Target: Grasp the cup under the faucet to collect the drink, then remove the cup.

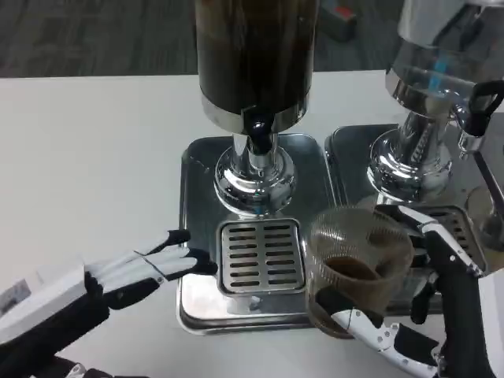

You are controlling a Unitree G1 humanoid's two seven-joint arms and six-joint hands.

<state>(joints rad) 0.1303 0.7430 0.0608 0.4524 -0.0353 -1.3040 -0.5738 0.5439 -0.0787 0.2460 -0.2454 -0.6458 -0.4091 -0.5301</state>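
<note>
Right robot hand (425, 315): grips clear cup (358, 264) holding dark drink, lifted right of drip grate (260, 256), off the faucet (257, 126). Left robot hand (146, 268): fingers spread, empty, hovering beside the tray (197, 169).

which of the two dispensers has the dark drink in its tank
The left dispenser, behind the slotted drip grate; its tank is dark brown. The right dispenser has a clear tank.

You won't find any readable text, label, brand, number or sign here: the dispenser (256, 63), its tray (256, 236), the cup (358, 264) and the surface (87, 157) all bear no legible markings.
</note>
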